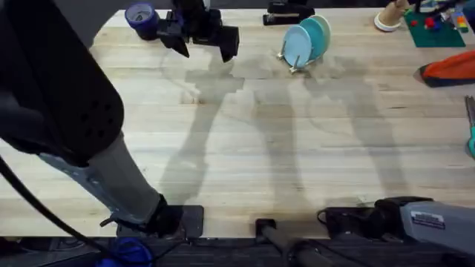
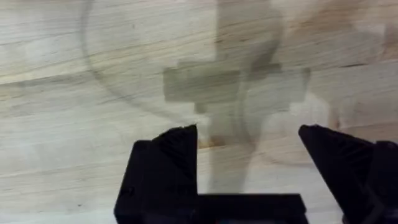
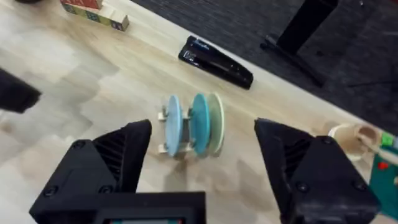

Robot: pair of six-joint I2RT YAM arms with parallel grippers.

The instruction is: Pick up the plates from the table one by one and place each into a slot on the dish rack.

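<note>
Dish rack at table's far edge holding turquoise plate upright among others; left gripper and right gripper both wide, empty.

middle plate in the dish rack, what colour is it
Turquoise, deeper than the paler blue plate beside it. The middle plate shows best in the right wrist view.

Broad bare table through centre, open passage. Obstacles at far edge: dish rack 1 o'clock, stapler 12, blue tape roll 11.
</note>
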